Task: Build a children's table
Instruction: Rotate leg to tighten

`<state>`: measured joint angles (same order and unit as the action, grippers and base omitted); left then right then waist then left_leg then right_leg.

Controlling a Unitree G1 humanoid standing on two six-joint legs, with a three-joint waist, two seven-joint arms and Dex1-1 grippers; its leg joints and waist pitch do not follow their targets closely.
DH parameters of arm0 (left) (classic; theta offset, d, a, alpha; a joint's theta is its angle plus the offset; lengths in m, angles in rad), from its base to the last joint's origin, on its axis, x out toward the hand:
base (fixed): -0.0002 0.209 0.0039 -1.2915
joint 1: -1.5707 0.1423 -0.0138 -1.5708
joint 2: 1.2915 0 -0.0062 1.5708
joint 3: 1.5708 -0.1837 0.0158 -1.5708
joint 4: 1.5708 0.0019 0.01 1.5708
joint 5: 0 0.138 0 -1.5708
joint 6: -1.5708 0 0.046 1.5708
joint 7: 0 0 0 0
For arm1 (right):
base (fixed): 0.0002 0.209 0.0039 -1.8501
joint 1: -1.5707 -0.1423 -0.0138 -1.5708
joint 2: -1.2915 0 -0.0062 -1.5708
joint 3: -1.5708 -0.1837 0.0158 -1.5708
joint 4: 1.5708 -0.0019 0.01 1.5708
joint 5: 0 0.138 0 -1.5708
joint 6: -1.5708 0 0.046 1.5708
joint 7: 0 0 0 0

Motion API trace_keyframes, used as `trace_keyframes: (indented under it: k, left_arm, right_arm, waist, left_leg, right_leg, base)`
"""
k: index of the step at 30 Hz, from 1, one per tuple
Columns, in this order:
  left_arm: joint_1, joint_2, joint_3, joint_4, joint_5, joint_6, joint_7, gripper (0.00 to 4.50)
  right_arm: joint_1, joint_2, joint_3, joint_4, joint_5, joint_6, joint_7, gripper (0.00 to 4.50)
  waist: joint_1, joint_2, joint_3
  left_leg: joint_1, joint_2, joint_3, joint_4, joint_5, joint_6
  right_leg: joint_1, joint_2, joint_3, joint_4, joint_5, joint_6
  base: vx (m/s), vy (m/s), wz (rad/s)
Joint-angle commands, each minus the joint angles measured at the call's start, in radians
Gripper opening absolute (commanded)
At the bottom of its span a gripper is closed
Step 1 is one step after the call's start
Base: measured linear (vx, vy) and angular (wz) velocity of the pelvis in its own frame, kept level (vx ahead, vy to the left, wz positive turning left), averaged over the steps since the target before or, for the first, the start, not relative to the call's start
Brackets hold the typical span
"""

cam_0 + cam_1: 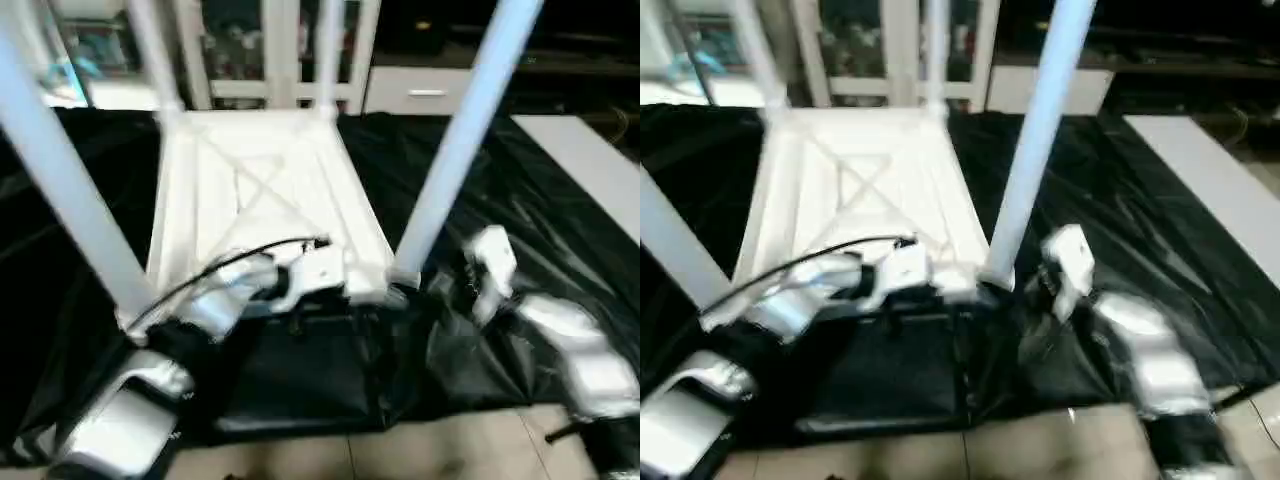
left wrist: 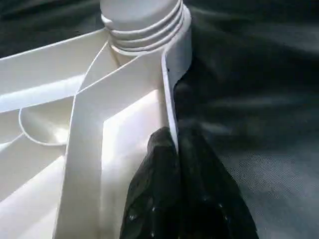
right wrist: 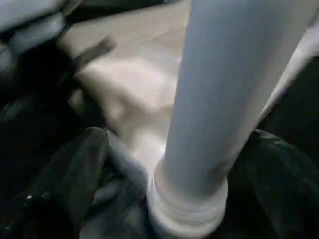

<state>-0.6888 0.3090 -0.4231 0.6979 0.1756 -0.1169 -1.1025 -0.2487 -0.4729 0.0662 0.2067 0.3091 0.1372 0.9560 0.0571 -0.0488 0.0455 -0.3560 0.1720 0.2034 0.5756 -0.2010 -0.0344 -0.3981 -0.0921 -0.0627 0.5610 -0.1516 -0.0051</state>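
Black drape covers the work table, where the upturned tabletop stands with legs up. Left gripper pinches its near rim; right gripper gapes around the near-right leg — ungripped, loosely seated, it might tip.

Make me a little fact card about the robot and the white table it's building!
Table: tabletop lies upside down on the black cloth
Legs: four stand up in the corner sockets; near right leg
Left pincer: shut on the tabletop's rim
Right pincer: open, a finger on each side of the near right leg's base
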Motion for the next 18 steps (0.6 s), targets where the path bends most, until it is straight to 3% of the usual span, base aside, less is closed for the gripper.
trace_keyframes:
  k: [1,4,6,8,13,18]
  left_arm:
    - [0.077,0.023,-0.128,0.0,0.035,-0.018,-0.173,0.0]
    - [0.091,0.03,-0.129,-0.035,0.015,-0.021,-0.219,0.0]
    - [0.097,0.033,-0.136,-0.054,0.015,-0.008,-0.236,0.0]
    - [0.101,0.036,-0.146,-0.07,0.016,-0.001,-0.244,0.0]
    - [0.109,0.04,-0.147,-0.103,0.013,0.01,-0.26,0.0]
    - [0.112,0.045,-0.135,-0.115,0.024,0.018,-0.26,0.0]
  right_arm:
    - [0.003,-0.013,0.034,-0.023,0.004,0.029,0.055,4.43]
    - [-0.005,-0.02,0.062,-0.015,-0.011,0.028,0.093,4.43]
    - [-0.013,-0.02,0.079,-0.006,-0.017,0.038,0.111,4.43]
    - [-0.028,-0.015,0.098,0.012,-0.033,0.031,0.115,4.43]
    - [-0.056,-0.025,0.134,0.041,-0.072,0.014,0.139,4.27]
    - [-0.064,-0.039,0.131,0.058,-0.073,0.012,0.162,3.97]
  waist:
    - [0.002,0.005,-0.052]
    - [0.007,0.002,-0.05]
    - [0.009,0.004,-0.049]
    - [0.013,0.003,-0.047]
    - [0.005,-0.002,-0.041]
    - [0.003,-0.004,-0.047]
  left_leg:
    - [0.014,0.072,-0.027,-0.073,-0.222,0.061]
    - [0.021,0.072,-0.021,-0.07,-0.2,0.059]
    - [0.019,0.073,-0.022,-0.072,-0.204,0.054]
    - [0.021,0.075,-0.023,-0.076,-0.233,0.033]
    - [0.021,0.072,-0.03,-0.08,-0.33,-0.007]
    - [0.017,0.071,-0.027,-0.075,-0.263,0.013]
  right_leg:
    - [0.031,-0.071,0.046,-0.046,-0.187,-0.238]
    - [0.028,-0.068,0.047,-0.04,-0.153,-0.264]
    - [0.03,-0.068,0.047,-0.039,-0.163,-0.263]
    - [0.03,-0.069,0.047,-0.042,-0.211,-0.248]
    - [0.025,-0.074,0.051,-0.059,-0.388,-0.189]
    - [0.028,-0.069,0.052,-0.046,-0.282,-0.211]
  base:
    - [0.0,0.0,0.0]
    - [0.0,0.0,0.0]
    - [0.0,0.0,0.0]
    - [0.0,0.0,0.0]
    - [0.0,0.0,0.0]
    - [0.0,0.0,0.0]
